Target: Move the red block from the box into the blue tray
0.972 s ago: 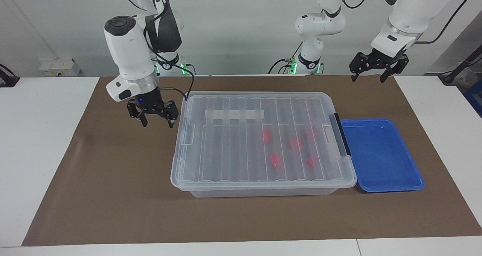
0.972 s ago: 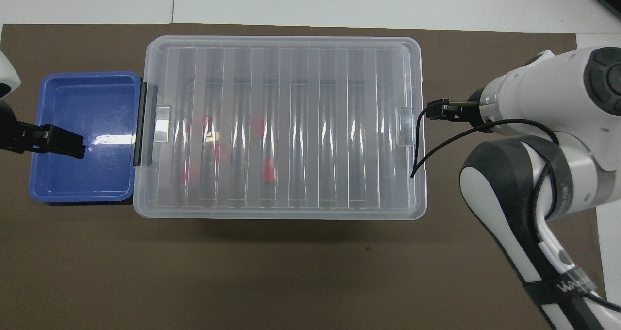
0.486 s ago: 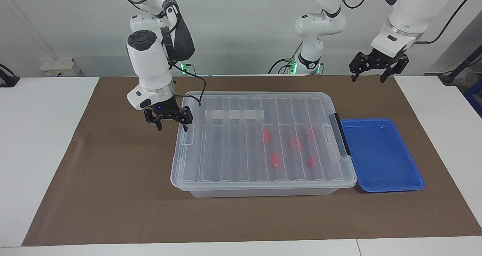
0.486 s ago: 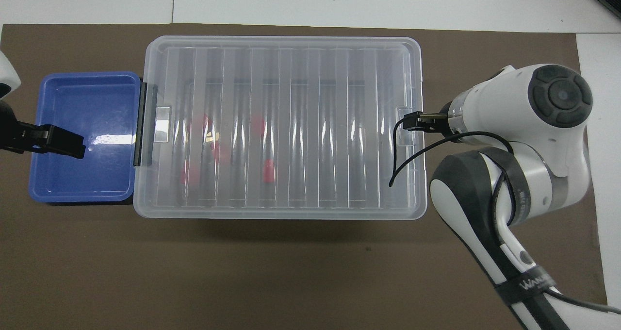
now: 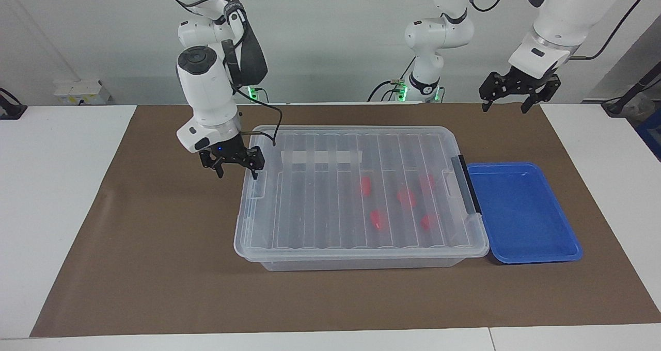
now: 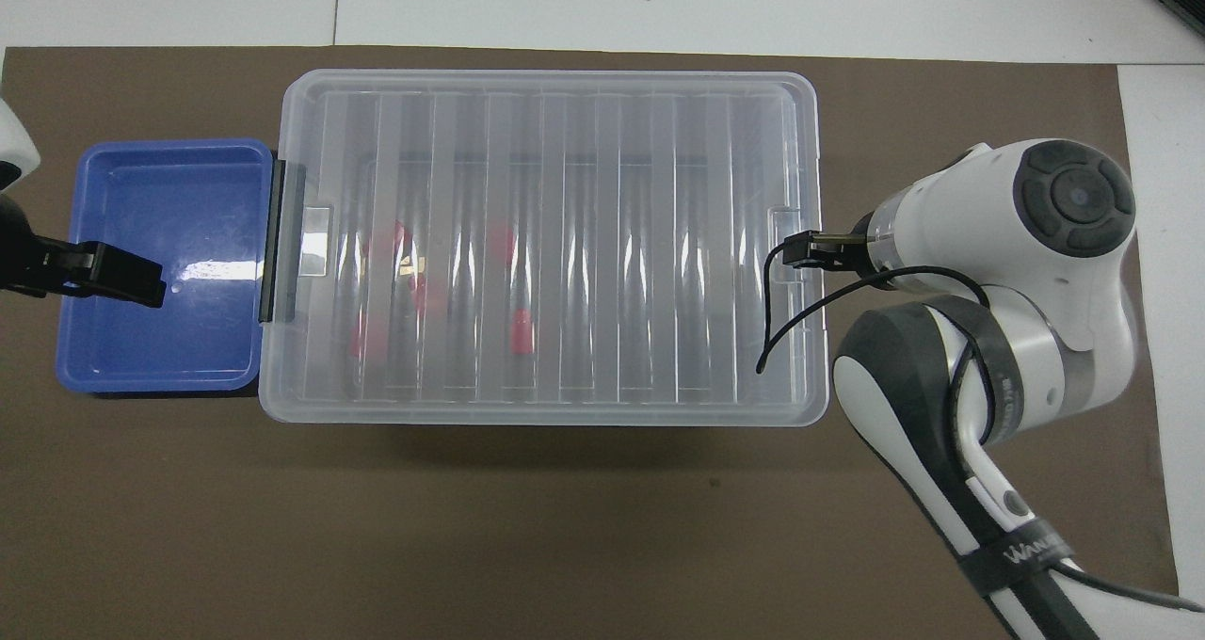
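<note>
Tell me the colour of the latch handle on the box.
Dark grey latch handle on the clear box, clearest in the facing view.

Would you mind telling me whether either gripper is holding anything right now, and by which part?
Nothing is held. The right gripper, open, hangs at the box lid's end; the left gripper waits open.

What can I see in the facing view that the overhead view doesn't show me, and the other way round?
Only the facing view shows the arms' bases, the wall, and the whole open left gripper and open right gripper. Only the overhead view looks straight down through the lid. Both show the box, red blocks inside, and the blue tray beside it.
</note>
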